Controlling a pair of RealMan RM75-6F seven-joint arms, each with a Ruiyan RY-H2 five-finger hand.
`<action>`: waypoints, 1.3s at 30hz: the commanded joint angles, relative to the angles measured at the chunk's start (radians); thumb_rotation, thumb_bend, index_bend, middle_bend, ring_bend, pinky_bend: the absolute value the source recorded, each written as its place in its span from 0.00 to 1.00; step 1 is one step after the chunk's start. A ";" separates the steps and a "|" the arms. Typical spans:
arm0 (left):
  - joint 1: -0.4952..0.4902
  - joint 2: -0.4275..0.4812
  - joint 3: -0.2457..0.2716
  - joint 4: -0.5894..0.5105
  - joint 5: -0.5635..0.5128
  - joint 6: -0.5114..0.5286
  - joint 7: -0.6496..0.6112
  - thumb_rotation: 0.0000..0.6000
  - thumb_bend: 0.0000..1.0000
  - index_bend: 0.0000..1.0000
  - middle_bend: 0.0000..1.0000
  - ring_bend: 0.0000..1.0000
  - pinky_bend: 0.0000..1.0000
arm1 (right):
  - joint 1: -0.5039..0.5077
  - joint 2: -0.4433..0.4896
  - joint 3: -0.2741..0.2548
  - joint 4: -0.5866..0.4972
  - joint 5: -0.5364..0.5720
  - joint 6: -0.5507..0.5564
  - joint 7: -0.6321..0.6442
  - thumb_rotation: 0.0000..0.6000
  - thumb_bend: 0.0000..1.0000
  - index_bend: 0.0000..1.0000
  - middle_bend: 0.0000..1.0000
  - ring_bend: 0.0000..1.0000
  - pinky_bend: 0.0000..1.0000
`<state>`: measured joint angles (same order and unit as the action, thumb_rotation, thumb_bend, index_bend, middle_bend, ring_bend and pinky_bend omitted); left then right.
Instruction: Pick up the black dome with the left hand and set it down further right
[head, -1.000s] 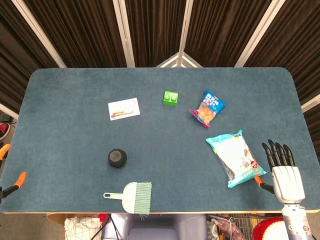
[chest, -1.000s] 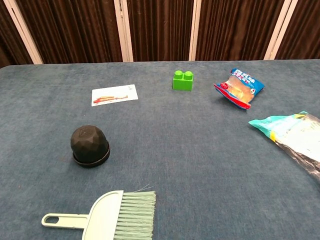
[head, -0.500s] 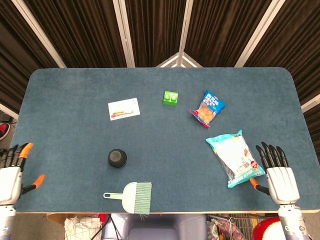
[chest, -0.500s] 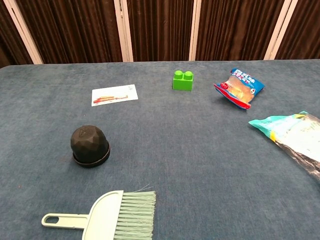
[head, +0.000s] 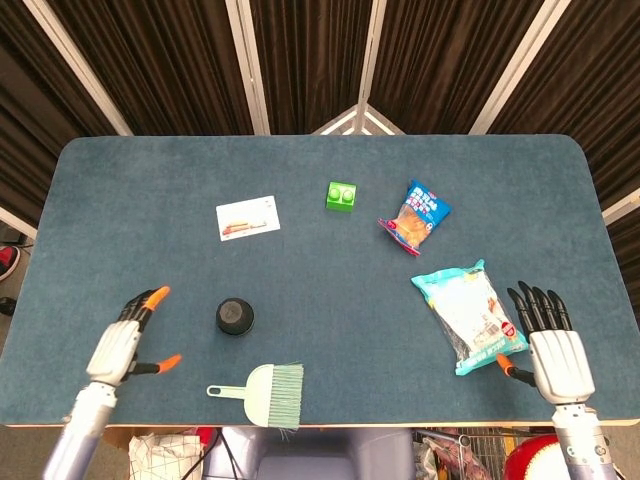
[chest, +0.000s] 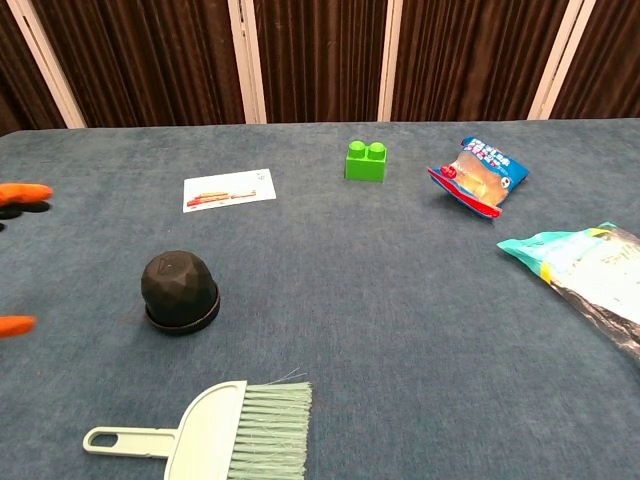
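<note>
The black dome (head: 235, 316) stands upright on the blue table, left of centre near the front; the chest view shows its faceted top (chest: 179, 289). My left hand (head: 124, 340) is over the table to the dome's left, open, fingers spread toward it, holding nothing. Only its orange fingertips (chest: 22, 192) show at the left edge of the chest view. My right hand (head: 553, 345) is held open above the table at the front right, beside the teal bag.
A pale green hand brush (head: 262, 391) lies just in front of the dome. A white card (head: 247, 217) lies behind it, a green brick (head: 342, 195) at mid-table, a blue snack bag (head: 415, 217) and a teal bag (head: 467, 315) to the right.
My left hand has come in from the left table edge toward the dome. The right hand has shifted slightly left. The dome has not moved.
</note>
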<state>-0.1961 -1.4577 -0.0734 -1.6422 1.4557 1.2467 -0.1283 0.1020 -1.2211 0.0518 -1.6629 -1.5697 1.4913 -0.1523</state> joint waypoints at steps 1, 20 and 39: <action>-0.042 -0.082 -0.035 0.076 -0.046 -0.046 -0.043 1.00 0.22 0.04 0.05 0.00 0.00 | 0.002 -0.003 0.001 0.000 0.002 -0.004 -0.002 1.00 0.21 0.00 0.00 0.01 0.00; -0.156 -0.273 -0.051 0.300 -0.090 -0.188 -0.125 1.00 0.21 0.03 0.06 0.00 0.00 | -0.004 0.009 -0.009 0.006 -0.007 0.003 0.025 1.00 0.21 0.00 0.00 0.01 0.00; -0.186 -0.338 -0.048 0.338 -0.112 -0.190 -0.071 1.00 0.21 0.03 0.15 0.00 0.00 | -0.008 0.010 -0.003 0.012 -0.002 0.015 0.050 1.00 0.21 0.00 0.00 0.01 0.00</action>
<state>-0.3806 -1.7938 -0.1206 -1.3044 1.3451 1.0545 -0.2029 0.0937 -1.2110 0.0491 -1.6513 -1.5716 1.5063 -0.1022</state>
